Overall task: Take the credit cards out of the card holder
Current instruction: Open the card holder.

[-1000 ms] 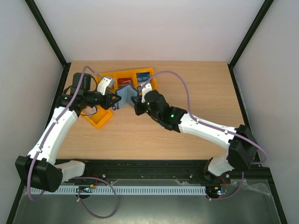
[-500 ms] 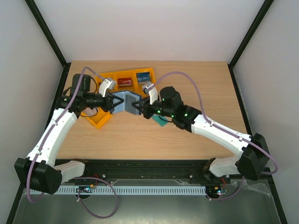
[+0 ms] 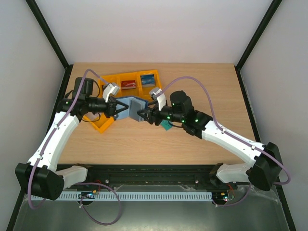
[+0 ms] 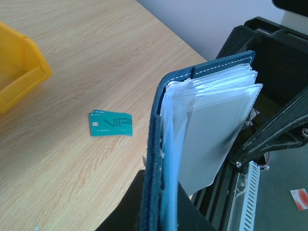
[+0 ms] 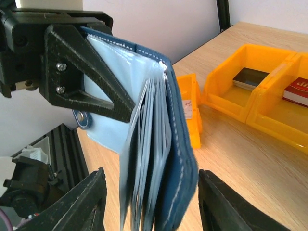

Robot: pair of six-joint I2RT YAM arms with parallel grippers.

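In the top view, the card holder [image 3: 131,107] is held up over the table [image 3: 207,91] between the 2 arms, just in front of the orange bins [image 3: 137,83]. The left fingers [image 3: 117,109] are clamped on its left side, and the right fingers [image 3: 143,115] are set at its right edge. Book-like blocks [image 3: 127,84] are seen lying in the back bins, 1 red and 1 blue. A green card [image 3: 166,126] lies flat on the table beside the right wrist.

In the left wrist view, the card holder [image 4: 155,144] is stood upright on edge, with its dark blue cover on the left and its clear sleeves fanned to the right. Its lower end is gripped between the left fingers [image 4: 137,204] at the bottom of the picture. The green card [image 4: 111,124] lies on the table to the left, well apart from the holder.

In the right wrist view, the card holder [image 5: 163,144] is seen in the gap between the 2 right fingers [image 5: 82,207], which are spread apart, 1 on each side. The dark cover is nearer the right-hand finger, but whether it is touched cannot be told. A black left finger [image 5: 82,79] is pressed against the holder's pale blue inner face. Behind it, a dark book-like block and a red one lie in separate bins.
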